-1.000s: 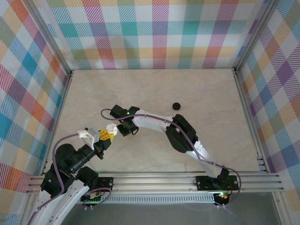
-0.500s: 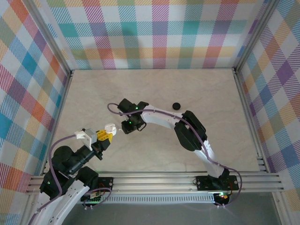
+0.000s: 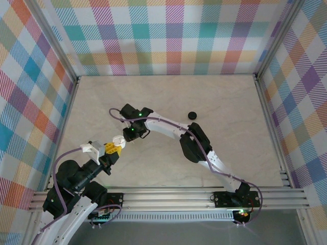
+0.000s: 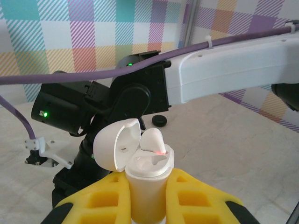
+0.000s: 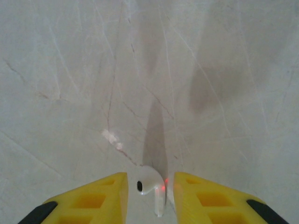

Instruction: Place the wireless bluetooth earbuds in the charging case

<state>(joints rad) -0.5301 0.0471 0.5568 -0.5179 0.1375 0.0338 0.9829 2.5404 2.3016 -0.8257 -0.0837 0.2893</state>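
The left claw (image 3: pixel 115 147) is clamped shut on the charging case (image 4: pixel 145 175), holding it upright with the lid flipped back so its sockets face up for loading. One white earbud (image 4: pixel 152 140) sits in it, tilted. Just beside it, the right claw (image 5: pixel 149 181), jaws partly open, straddles a second white earbud (image 5: pixel 148 185) lying on the table (image 5: pixel 70 70), probably for the free socket.

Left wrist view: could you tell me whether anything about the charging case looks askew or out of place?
Yes: the white earbud stands tilted and proud of the open charging case held by the left gripper. It is not seated flush in its slot, and a red light shows at its base.
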